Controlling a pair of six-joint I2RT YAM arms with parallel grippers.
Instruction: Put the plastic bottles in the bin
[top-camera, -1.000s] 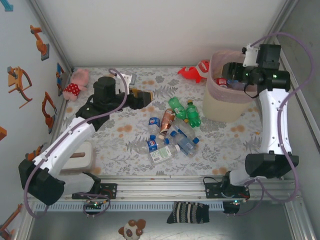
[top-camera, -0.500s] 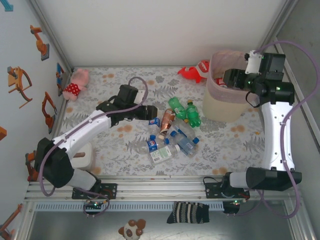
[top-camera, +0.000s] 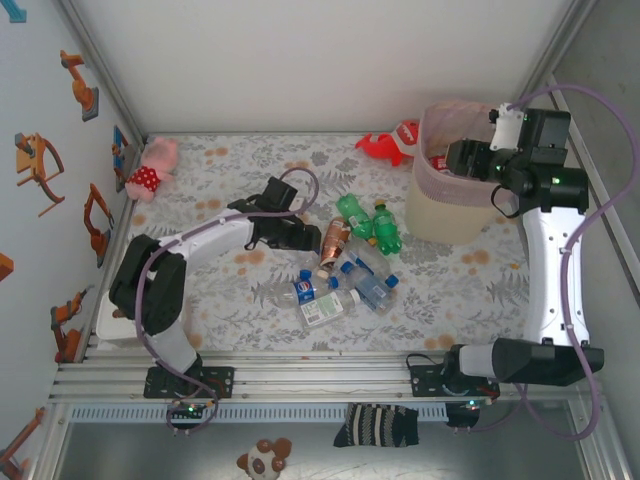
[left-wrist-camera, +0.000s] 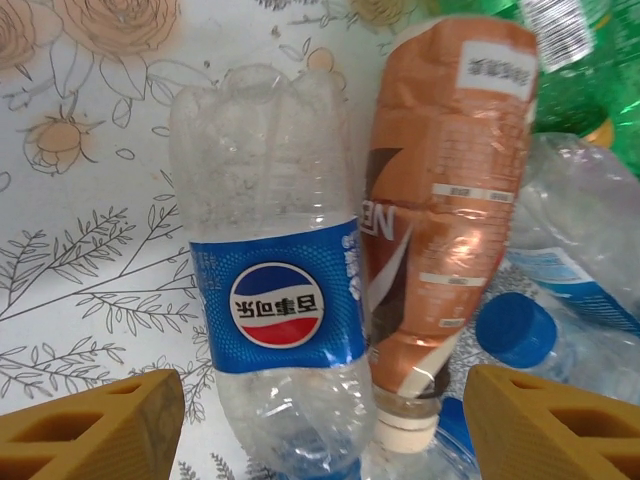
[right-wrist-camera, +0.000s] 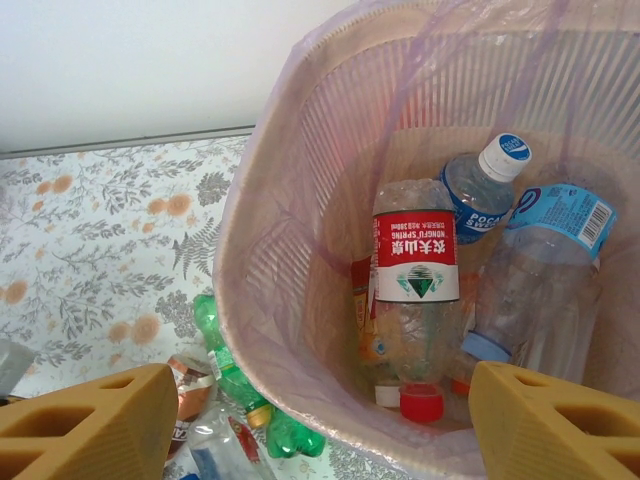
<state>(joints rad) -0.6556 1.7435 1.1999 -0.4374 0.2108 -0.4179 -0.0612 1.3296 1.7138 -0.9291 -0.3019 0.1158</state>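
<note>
Clear Pepsi bottle lies beneath the open left end effector; best centre there, excluding the brown-labelled bottle.

Tablecloth white, grey leaves, orange flowers. Bin cream, pink bag. Clear bottle blue label; brown bottle; green bottles.

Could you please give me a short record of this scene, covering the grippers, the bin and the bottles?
Left gripper: open, over a clear blue-labelled plastic bottle and a brown-labelled bottle lying side by side
Right gripper: open, empty, above the cream tub-shaped bin lined with a pink bag
In bin: several bottles, among them a red-labelled bottle
On table: loose pile of bottles, including green bottles
</note>
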